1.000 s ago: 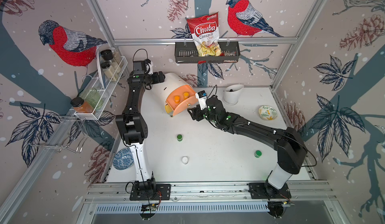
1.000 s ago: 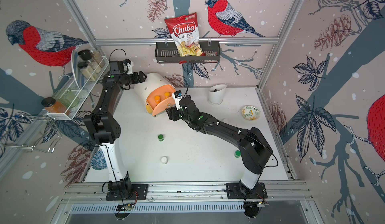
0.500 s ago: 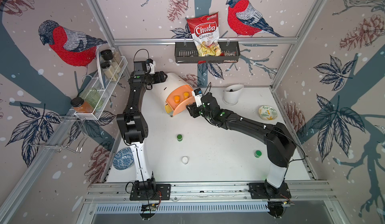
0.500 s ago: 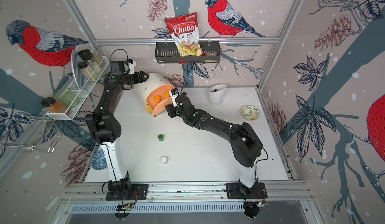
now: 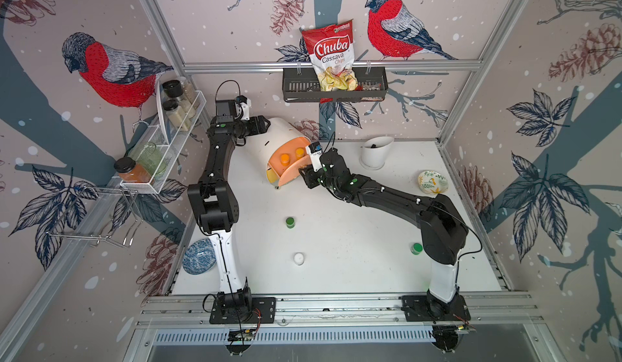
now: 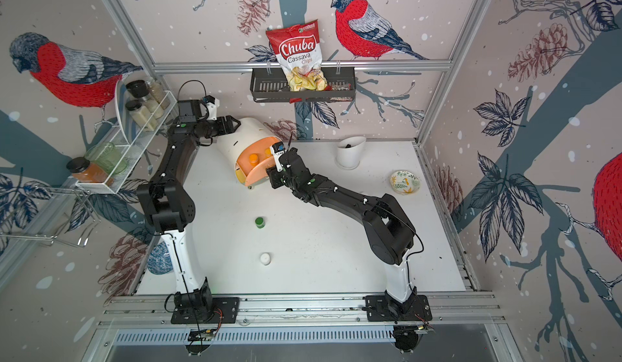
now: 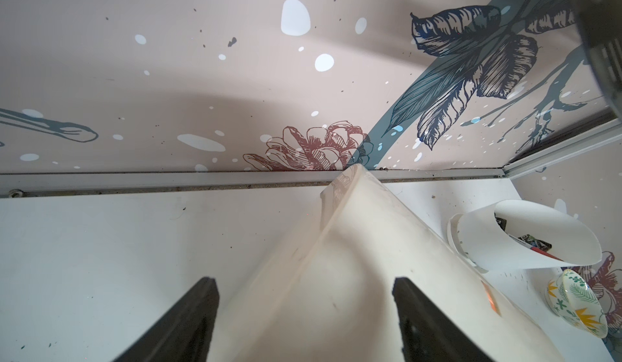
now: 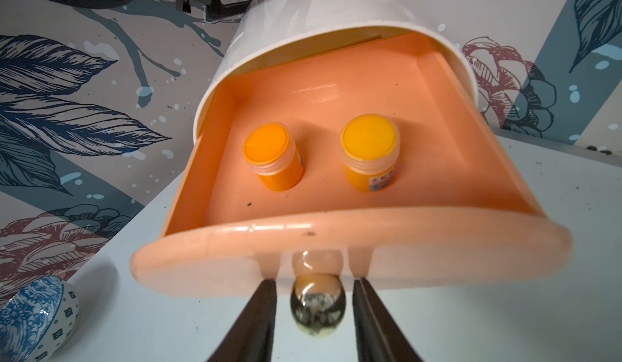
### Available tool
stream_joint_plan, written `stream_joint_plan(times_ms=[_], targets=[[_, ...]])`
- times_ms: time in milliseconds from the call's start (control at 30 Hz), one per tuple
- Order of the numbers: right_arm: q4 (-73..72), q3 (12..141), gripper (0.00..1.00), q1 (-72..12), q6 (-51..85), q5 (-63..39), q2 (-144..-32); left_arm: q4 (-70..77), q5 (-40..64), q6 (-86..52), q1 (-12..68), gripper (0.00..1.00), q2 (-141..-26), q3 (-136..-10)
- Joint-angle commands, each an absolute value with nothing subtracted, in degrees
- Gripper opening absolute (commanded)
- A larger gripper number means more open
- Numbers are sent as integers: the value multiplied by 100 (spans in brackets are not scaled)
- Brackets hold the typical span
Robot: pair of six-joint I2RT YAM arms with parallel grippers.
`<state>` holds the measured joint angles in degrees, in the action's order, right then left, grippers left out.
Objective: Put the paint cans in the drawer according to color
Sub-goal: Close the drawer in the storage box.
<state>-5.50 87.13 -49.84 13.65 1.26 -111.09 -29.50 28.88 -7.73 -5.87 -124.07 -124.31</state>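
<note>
Starting at the left, the left gripper point(image 5: 261, 125) sits at the back of the drawer chest point(image 5: 286, 134). Its fingers point(image 7: 202, 309) are spread wide to either side of the white body; whether they press on it cannot be told. The chest stands near the back wall, left of centre on the table point(image 5: 336, 208).

The peach drawer point(image 8: 336, 242) at the top is pulled out. A darker orange can point(image 8: 267, 144) and a yellower orange can point(image 8: 368, 138) stand in it upright, side by side and apart. The right gripper point(image 8: 314, 284) is at the drawer front, its fingers narrowly parted around the brass knob point(image 8: 318, 306). A slim gap shows on each side, so nothing is held.

Assessment: the orange pair is sorted, roughly a third of the job. Still loose on the table are a green can point(image 5: 290, 222), a white can point(image 5: 298, 258) near it, and a second green can point(image 5: 416, 248) beside the right arm's base. The sixth can is not visible. Green and white remain to be stowed.

Writing: the chip bag point(image 5: 331, 57) in the wall basket point(image 5: 370, 87) reads "Chuba Cassava Chips". The yellower can carries a small blue-printed label, too small to read.
</note>
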Motion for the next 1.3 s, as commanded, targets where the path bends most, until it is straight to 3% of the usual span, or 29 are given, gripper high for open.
stream_joint_plan(times_ms=[0,567,1067,1267], targets=[[-631,8885,42,-4961,1231,166,-11207,-2825,3162,-906,-571,84,-12331,-12366],[-329,10129,41,-4901,1049,4,-12053,-2691,3563,-894,-378,80,-12121,-11941],[-184,10248,41,-4862,1145,-5,-12138,-2524,3430,-1042,-82,82,-11831,-11496],[-2,10022,54,-4857,1143,-119,-11763,-3052,3130,-1023,-114,90,-11883,-12053]])
